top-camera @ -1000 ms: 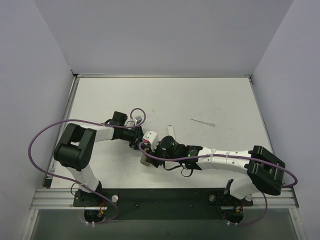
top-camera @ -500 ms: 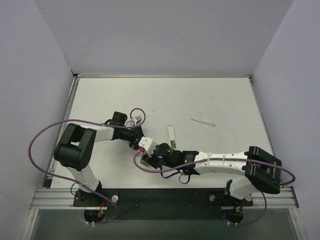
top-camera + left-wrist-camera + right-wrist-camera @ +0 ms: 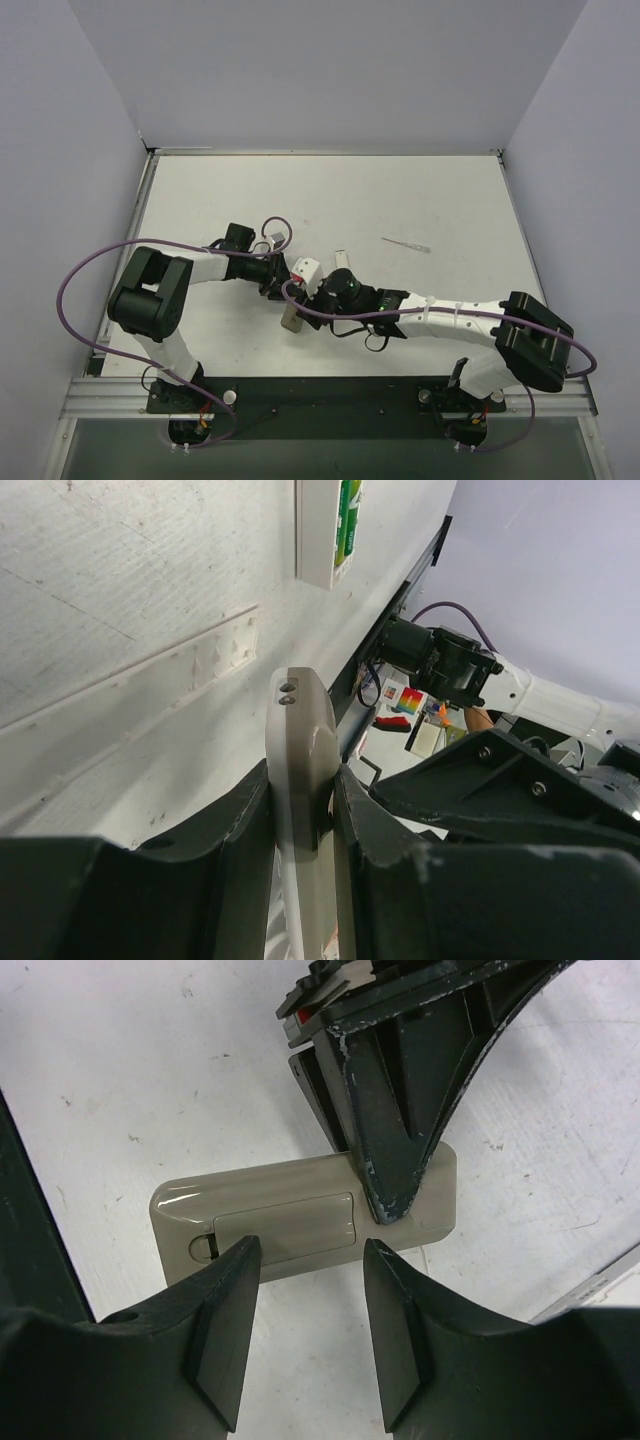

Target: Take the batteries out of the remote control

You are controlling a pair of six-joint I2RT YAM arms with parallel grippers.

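Observation:
The remote control (image 3: 300, 1220) is a tan-grey bar, and the lid on its face is closed. It is held up above the table (image 3: 420, 200), with my left gripper (image 3: 300, 772) shut on one end of it. One left fingertip (image 3: 392, 1195) presses the remote's right end in the right wrist view. My right gripper (image 3: 308, 1252) is open, its two fingertips just short of the lid and straddling it without touching. From above, the remote (image 3: 293, 320) pokes out below the left gripper (image 3: 280, 290) and the right gripper (image 3: 305, 305). Green batteries show in a white holder.
The narrow white holder (image 3: 330, 530) with the green batteries lies beyond the remote, and it is partly covered by the right wrist from above (image 3: 341, 257). A thin clear stick (image 3: 405, 244) lies further right. Purple cables loop around both arms.
The right wrist swung left over the remote half a second ago, uncovering the white holder, and has come back right. The left gripper kept its hold on the remote.

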